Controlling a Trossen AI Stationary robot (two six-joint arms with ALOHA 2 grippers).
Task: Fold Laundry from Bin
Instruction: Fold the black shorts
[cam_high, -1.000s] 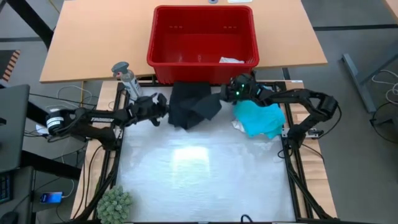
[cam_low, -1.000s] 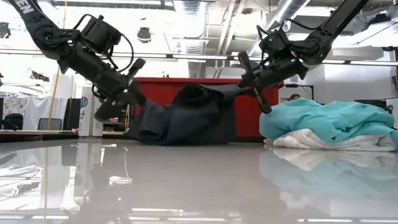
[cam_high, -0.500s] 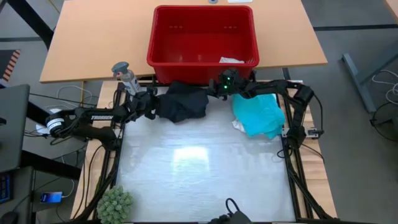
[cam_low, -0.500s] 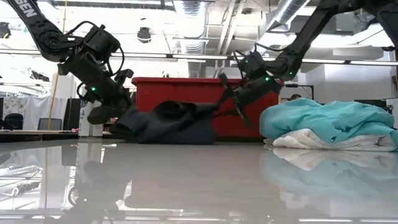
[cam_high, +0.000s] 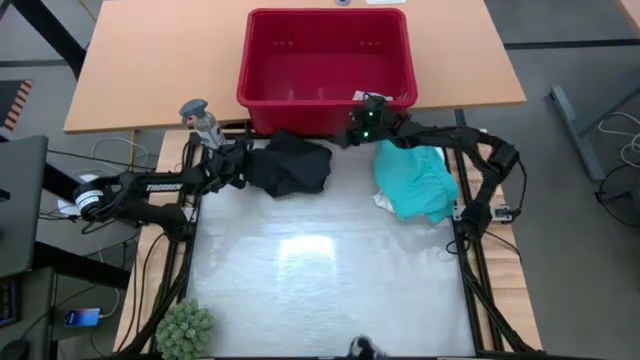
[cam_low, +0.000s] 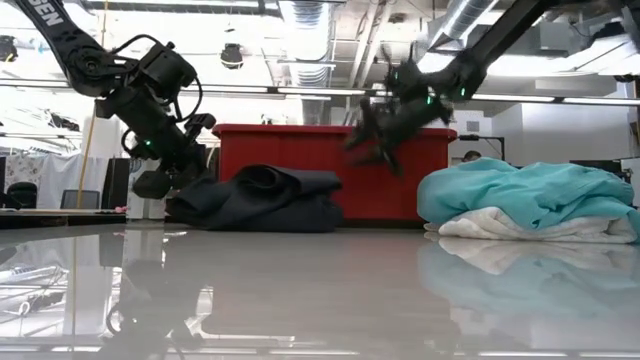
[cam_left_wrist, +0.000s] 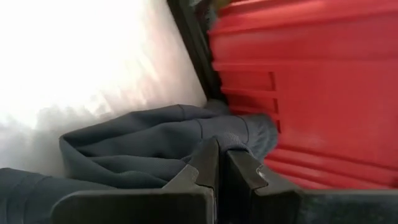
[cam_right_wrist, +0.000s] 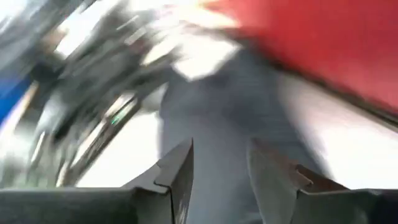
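Note:
A black garment (cam_high: 292, 166) lies in a heap on the white table top, against the foot of the red bin (cam_high: 262, 70). My left gripper (cam_high: 238, 166) is shut at the heap's left end, low over the table. My right gripper (cam_high: 345, 135) hangs open above the heap's right end, in front of the bin's near wall, with nothing between its fingers (cam_right_wrist: 180, 168). A turquoise shirt (cam_high: 415, 180) lies bunched at the far right on top of a white piece (cam_low: 500, 228). A small pale piece (cam_high: 372, 97) lies inside the bin. My left gripper is shut on the black garment at the heap's left edge (cam_left_wrist: 186, 152), coming slanted downward from the table's left side. The fingers themselves cover the pinch, so edge or fold cannot be told. The garment lies slack on the table.
A spray bottle (cam_high: 200, 120) stands beside the left arm at the far left. A green bushy ball (cam_high: 185, 325) sits at the near left corner. The bin stands on a wooden table (cam_high: 150, 60) beyond the work surface. The white surface (cam_high: 320, 260) nearer me is bare.
My right gripper has opened, let go of the black garment's right end, rolled, and risen toward the bin. The garment, held up between both grippers before, has dropped into a heap and shifted toward the table's left. My left gripper has swung slightly left with it, staying shut.

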